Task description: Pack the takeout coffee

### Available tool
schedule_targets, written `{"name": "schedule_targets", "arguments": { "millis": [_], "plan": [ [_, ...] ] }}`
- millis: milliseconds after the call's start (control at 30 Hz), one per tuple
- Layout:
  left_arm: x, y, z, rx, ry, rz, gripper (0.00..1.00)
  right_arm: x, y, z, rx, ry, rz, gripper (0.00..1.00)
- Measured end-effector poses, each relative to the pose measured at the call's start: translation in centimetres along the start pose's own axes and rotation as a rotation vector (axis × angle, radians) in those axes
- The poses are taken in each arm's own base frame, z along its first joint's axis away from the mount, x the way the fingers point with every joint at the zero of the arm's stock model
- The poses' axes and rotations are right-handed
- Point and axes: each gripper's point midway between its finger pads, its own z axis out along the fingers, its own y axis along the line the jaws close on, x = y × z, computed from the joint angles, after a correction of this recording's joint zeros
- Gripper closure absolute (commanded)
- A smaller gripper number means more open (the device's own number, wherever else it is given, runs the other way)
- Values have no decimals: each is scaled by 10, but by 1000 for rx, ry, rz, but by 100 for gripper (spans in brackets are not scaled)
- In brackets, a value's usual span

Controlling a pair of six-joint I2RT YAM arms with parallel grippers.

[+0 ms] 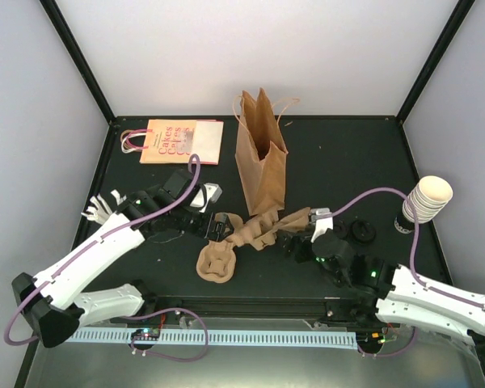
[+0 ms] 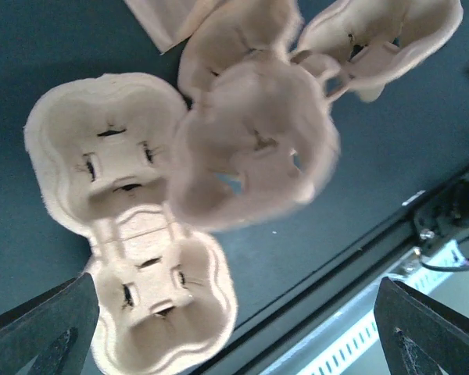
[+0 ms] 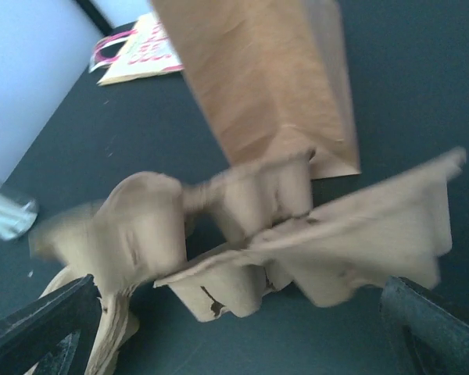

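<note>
The takeout coffee (image 1: 402,220) seems to sit at the right of the tabletop (image 1: 347,162), half hidden by the cup stack (image 1: 431,198). The left fingers (image 2: 47,336) and right fingers (image 3: 39,328) both gape empty. A sweep could shove the heaped pulp trays (image 1: 255,230) into the brown bag (image 1: 261,166) — toppling it.

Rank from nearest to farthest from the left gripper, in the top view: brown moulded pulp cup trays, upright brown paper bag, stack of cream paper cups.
1. Brown moulded pulp cup trays, right beside the left gripper.
2. Upright brown paper bag, behind it, centre.
3. Stack of cream paper cups, far right edge.
</note>
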Motion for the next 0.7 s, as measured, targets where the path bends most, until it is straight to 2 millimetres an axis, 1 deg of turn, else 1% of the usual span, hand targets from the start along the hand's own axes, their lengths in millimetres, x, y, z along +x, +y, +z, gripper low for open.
{"name": "schedule_targets", "arguments": {
  "millis": [67,200,267,333,433,533,633,700],
  "plan": [
    [2,9,10,-38,16,-4,1,-8,-8,-6,66,-7,32,0],
    [1,21,25,-86,25,-1,1,-22,-25,-21,156,-40,69,0],
    [-1,19,29,-82,20,19,2,-28,-31,-30,175,-63,76,0],
    [-6,11,31,-60,0,61,3,-34,-31,-35,172,-77,76,0],
    [-12,-1,34,-27,-26,102,6,-36,-24,-36,156,-54,59,0],
    [-15,-4,45,-15,-16,82,8,-30,-7,-27,126,40,35,0],
    [-13,-4,58,4,-4,35,1,-27,9,-13,111,153,28,0],
    [-7,-1,66,17,0,-7,1,-28,17,0,88,233,42,0]
  ]
}}
